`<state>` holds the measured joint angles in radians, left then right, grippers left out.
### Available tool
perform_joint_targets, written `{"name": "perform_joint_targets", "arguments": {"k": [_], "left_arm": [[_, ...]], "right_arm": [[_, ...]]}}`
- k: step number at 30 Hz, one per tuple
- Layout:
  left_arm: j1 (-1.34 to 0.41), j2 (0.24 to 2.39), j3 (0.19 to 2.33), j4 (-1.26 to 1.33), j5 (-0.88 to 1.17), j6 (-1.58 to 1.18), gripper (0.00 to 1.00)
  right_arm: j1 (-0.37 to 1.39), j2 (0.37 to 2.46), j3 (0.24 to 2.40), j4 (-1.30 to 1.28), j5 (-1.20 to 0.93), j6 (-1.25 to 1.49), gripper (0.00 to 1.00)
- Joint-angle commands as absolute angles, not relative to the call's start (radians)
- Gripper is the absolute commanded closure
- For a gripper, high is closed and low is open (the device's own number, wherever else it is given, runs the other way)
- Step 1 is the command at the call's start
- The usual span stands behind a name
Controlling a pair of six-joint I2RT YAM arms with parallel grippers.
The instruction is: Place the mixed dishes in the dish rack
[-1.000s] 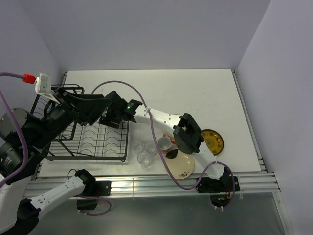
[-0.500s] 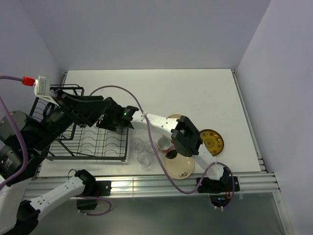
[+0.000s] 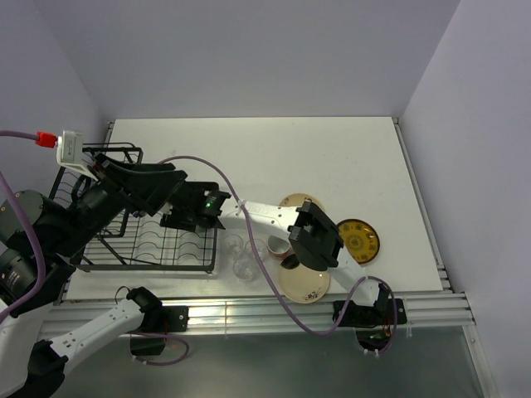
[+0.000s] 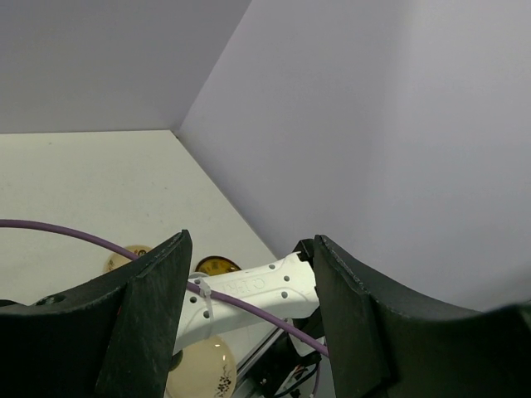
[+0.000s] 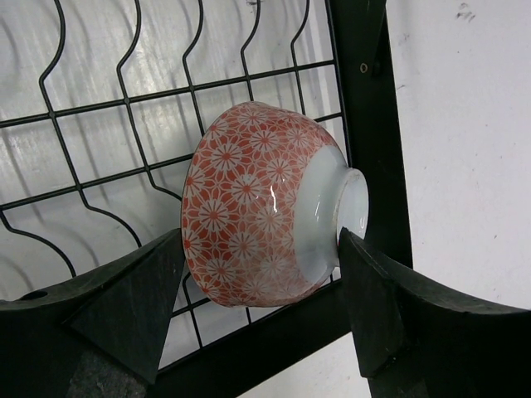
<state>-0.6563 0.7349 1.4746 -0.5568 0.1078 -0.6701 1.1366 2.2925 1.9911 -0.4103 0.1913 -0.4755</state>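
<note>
A red-and-white flower-patterned bowl (image 5: 257, 207) lies on its side, rim to the left, on the wire grid of the black dish rack (image 5: 99, 108). My right gripper (image 5: 259, 236) is open around it, one finger at the rim and the other against the foot. From above, the right gripper (image 3: 192, 214) is over the right part of the dish rack (image 3: 158, 245) and hides the bowl. My left gripper (image 3: 170, 184) hovers above the rack. In the left wrist view the left gripper (image 4: 249, 239) stands open with nothing between its fingers.
Right of the rack stand three clear glasses (image 3: 243, 267) and a pink mug (image 3: 278, 245). Cream plates (image 3: 303, 283) (image 3: 300, 201) and a yellow-and-dark plate (image 3: 359, 240) lie further right. The right arm's white link (image 3: 265, 211) and purple cable (image 3: 191, 162) cross above them.
My right gripper has moved toward the near side and a little left over the rack. The left arm has hardly shifted.
</note>
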Motion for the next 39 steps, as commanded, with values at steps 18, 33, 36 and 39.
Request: {"name": "perform_joint_targets", "arguments": {"k": [18, 33, 36, 39], "left_arm": [[-0.658, 0.762, 1.534, -0.538, 0.107, -0.657, 0.33], [-0.660, 0.807, 1.657, -0.621, 0.034, -0.695, 0.34], [-0.658, 0.836, 1.712, -0.632, 0.021, -0.718, 0.41], [-0.660, 0.871, 1.755, -0.647, 0.034, -0.730, 0.61]], "right_arm": [[1.190, 2.155, 1.870, -0.322, 0.169, -0.397, 0.17], [1.158, 2.086, 1.982, -0.568, 0.155, -0.039, 0.35], [1.131, 2.060, 1.919, -0.564, 0.114, 0.081, 0.84], [1.095, 2.074, 1.940, -0.610, 0.029, 0.217, 1.00]]}}
